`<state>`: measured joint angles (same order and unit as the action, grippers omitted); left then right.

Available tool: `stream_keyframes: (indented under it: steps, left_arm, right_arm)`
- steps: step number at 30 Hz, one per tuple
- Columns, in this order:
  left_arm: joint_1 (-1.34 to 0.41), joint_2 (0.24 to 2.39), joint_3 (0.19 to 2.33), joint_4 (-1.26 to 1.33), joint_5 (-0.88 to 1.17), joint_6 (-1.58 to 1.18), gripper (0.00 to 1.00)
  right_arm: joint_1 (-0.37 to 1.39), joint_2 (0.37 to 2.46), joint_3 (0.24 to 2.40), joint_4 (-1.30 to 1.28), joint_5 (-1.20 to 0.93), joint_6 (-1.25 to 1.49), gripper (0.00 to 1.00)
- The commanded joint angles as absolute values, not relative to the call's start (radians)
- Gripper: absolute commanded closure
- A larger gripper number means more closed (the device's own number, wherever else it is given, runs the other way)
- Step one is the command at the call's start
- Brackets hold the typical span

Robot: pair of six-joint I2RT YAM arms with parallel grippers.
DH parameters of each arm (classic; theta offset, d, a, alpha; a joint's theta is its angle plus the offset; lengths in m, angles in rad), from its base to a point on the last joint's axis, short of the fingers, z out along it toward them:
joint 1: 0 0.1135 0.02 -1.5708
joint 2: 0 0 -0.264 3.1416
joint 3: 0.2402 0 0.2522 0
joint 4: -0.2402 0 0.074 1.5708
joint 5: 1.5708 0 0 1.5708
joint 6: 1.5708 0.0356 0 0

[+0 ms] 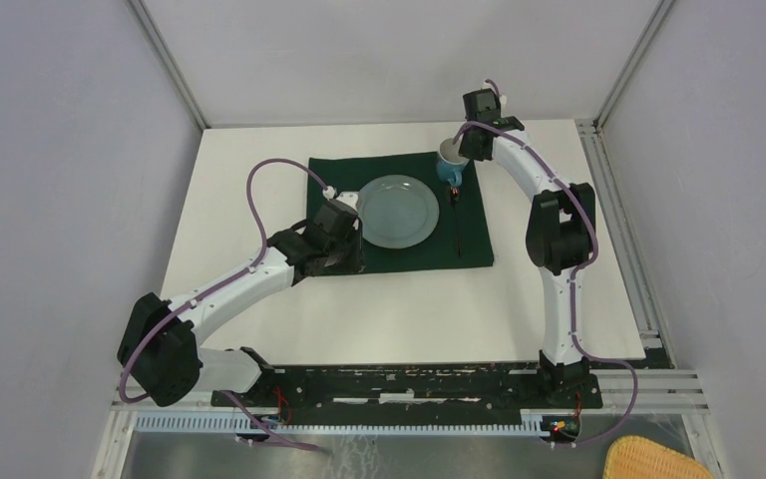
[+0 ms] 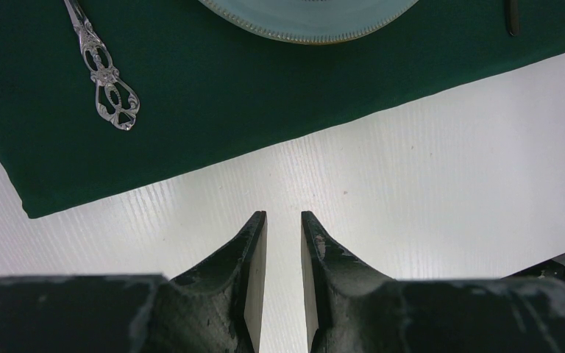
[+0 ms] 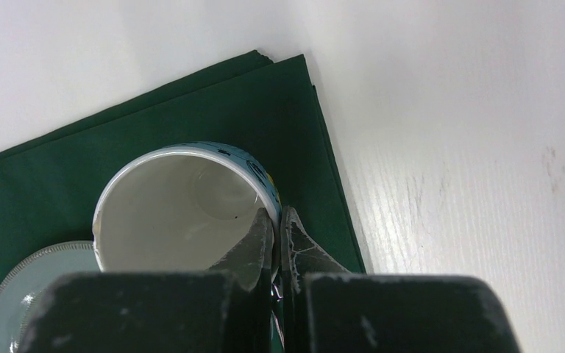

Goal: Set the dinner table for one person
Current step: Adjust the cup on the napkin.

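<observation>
Dinner table: one, white, with bare margins left near, left and right of one green cloth. Left gripper: narrowly parted, nothing between, seen against bare table. Plate: one, centred on the cloth. Silver handle: one, shown by the left wrist view only. Dark utensil: one, right of the plate. Cup: one, at the cloth's far right corner, clamped at its rim by the right gripper.

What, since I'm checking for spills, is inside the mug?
The mug looks empty: white walls and a bare bottom show. The right gripper pinches its rim, and the inner finger hides part of the near wall.
</observation>
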<state>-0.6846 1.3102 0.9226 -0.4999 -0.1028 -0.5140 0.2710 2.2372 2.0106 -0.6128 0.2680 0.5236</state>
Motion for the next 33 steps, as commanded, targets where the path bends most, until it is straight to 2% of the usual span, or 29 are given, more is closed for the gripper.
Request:
stream_keyframes:
  steps: [1,33]
  left_arm:
    - [-0.68,1.299,0.936,-0.47,-0.104,-0.552,0.7]
    - [-0.68,1.305,0.933,-0.475,-0.112,-0.545,0.7]
  right_arm:
    - [0.274,2.158,2.064,-0.541,0.268,0.55,1.0]
    - [0.277,2.276,2.188,-0.542,0.266,0.571,1.0]
